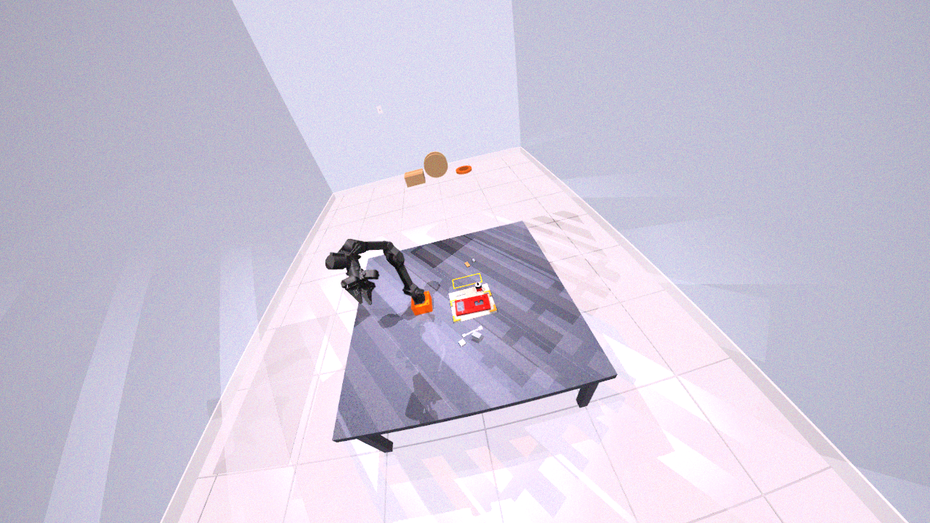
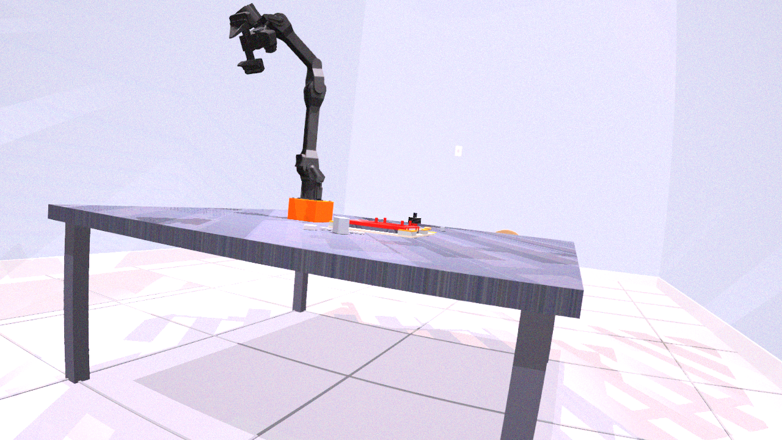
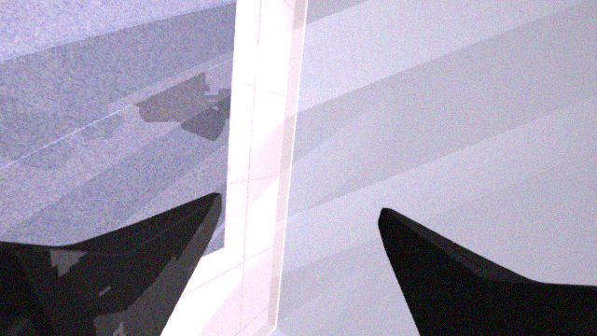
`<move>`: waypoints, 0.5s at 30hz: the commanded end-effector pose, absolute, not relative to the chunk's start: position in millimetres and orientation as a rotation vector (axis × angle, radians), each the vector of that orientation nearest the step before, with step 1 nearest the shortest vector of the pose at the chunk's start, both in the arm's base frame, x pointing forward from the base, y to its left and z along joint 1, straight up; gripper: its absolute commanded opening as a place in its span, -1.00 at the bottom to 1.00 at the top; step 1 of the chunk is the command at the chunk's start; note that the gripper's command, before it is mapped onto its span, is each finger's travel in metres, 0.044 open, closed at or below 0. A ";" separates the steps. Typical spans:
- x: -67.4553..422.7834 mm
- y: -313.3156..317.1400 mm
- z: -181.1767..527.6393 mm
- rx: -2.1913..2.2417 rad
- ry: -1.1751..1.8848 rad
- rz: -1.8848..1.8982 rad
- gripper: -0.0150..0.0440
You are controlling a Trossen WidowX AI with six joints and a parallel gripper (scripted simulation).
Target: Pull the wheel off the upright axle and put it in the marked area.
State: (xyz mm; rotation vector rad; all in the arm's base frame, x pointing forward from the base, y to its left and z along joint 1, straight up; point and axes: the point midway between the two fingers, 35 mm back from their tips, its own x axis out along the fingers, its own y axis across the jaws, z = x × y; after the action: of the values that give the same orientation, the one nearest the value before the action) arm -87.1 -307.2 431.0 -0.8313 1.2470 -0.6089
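Holding gripper [image 1: 364, 296] wide and empty, high above table [image 1: 507, 383]; advising swinging over wheel [image 1: 479, 285], descending squarely around rim.

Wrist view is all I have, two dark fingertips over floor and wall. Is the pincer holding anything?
Observer: No. The pincer is open and empty, raised high above the table.
Operator: Where is the wheel?
Observer: The dark wheel stands at a corner of the red board, across the orange base from the pincer.
Operator: And the marked area?
Observer: A yellow outline lies right beside the wheel; I see nothing inside it.
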 end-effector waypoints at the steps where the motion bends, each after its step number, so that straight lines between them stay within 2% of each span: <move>1: -86.5 -307.6 430.7 -0.828 1.244 -0.609 0.78; 4: -77.4 -314.0 424.7 -0.779 1.202 -0.614 0.53; 10: -45.1 -331.8 405.3 -0.615 1.087 -0.614 0.53; 15: 1.1 -348.2 382.1 -0.407 0.991 -0.591 0.53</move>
State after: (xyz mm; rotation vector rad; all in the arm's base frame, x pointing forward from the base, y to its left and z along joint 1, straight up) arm -29.0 -338.0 399.1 -0.5414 1.0473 -0.6129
